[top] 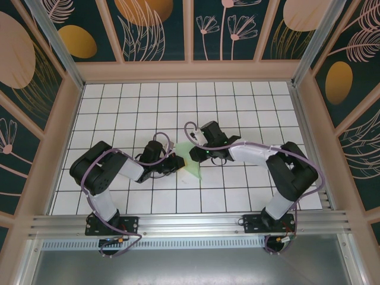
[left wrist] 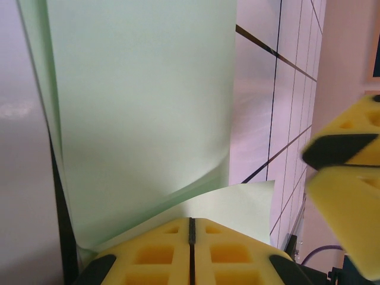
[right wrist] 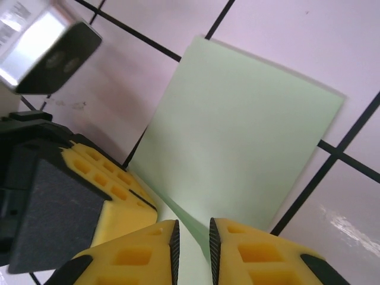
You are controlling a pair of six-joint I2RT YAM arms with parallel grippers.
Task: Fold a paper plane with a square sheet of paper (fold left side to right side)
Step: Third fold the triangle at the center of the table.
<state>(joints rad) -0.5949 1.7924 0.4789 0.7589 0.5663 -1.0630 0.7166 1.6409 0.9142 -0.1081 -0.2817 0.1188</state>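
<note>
Square sheet of paper, pale green, sat mid-table on the white grid, curled and partly lifted between both grippers. Left arm reached in low from the left, elbow bent. Left gripper had its yellow pads nearly together, at the sheet's edge. Right arm stretched in from the right, wrist angled down. Right gripper jaws stood slightly parted, a narrow gap straddling the paper's edge.
</note>
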